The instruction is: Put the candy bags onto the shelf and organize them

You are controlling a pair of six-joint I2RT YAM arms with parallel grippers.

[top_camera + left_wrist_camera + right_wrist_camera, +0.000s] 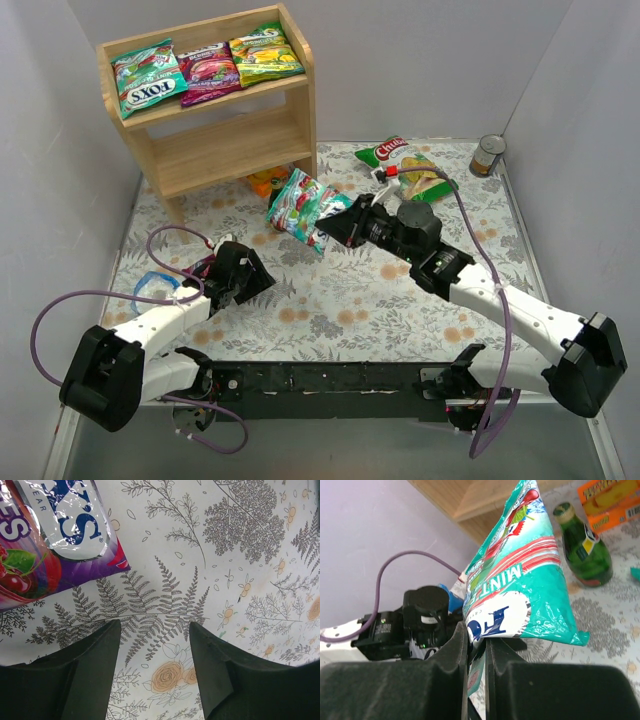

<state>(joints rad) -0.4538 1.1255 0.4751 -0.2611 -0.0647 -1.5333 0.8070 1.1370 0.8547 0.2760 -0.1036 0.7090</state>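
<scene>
The wooden shelf [230, 140] stands at the back left. On its top tier lie a teal candy bag [148, 80], a magenta one [208, 72] and a yellow-green one [263, 52]. My right gripper [335, 225] is shut on the edge of another teal candy bag [300, 203] and holds it above the table by the shelf's right foot. The right wrist view shows the fingers [455, 645] pinching this bag [530, 575]. My left gripper [262, 280] is open and empty, low over the tablecloth. A magenta-purple candy bag [45, 540] lies just beyond its fingertips [107, 635].
A white-and-green chip bag [405, 165] lies at the back right, with a tin can [488, 155] in the far corner. An orange packet [266, 182] and a green bottle [584, 550] sit by the shelf's foot. A blue ring [153, 290] lies left of my left arm.
</scene>
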